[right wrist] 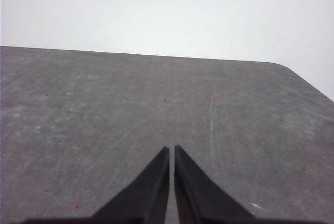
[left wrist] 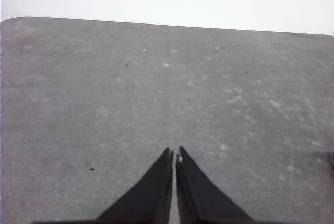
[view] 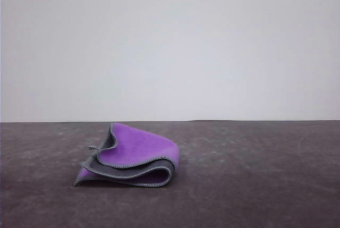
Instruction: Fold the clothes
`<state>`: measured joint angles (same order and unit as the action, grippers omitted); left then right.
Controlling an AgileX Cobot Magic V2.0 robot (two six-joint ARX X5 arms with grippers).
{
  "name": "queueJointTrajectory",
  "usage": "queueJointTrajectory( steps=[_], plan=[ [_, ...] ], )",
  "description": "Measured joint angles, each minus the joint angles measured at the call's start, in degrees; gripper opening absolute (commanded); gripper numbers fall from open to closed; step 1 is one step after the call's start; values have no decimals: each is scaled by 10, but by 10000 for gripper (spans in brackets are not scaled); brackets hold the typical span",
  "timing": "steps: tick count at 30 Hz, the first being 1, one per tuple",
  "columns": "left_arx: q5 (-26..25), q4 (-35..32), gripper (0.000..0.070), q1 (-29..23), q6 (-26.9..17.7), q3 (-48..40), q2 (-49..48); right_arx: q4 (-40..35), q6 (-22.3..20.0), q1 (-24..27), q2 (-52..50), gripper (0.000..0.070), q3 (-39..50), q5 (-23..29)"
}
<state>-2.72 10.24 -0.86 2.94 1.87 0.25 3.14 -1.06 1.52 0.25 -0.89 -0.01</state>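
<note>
Front view: folded cloth [view: 130, 156] lying on dark grey tabletop [view: 255, 175], at about seven o'clock from the middle of the picture, left of centre. Folded loosely into several layers, not flat; purple face on top and again in the lowest layer, charcoal grey face as a band between them. Light grey stitched edging along the curved rims. Rounded fold bulging at the three o'clock side of the bundle, open edges and one pointed corner at the eight o'clock side, low on the table. Small loose bit of thread or tag at the ten o'clock side, too small to tell exactly. Plain pale wall [view: 170, 42] behind the table edge. Left wrist view: left gripper [left wrist: 174, 155] above bare table surface, two black pointed fingers [left wrist: 151, 192] almost together, only a thin slit between the tips, nothing held between them. Worn pale specks on the grey surface ahead, rounded table corner at about ten o'clock from the tips. Right wrist view: right gripper [right wrist: 171, 150] the same, black fingers [right wrist: 195, 192] nearly touching, narrow gap, holding nothing. Scratched grey table ahead, with a rounded corner at about two o'clock from the tips, pale wall beyond. Cloth well apart from both grippers, touched by neither.
</note>
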Motion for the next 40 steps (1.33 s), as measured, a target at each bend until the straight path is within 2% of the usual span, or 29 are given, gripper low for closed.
queueJointTrajectory(
  steps=[40],
  plan=[
    [0, 0, 0, 0, 0, 0, 0, 0, 0, 0, 0, 15, 0, 0]
  ],
)
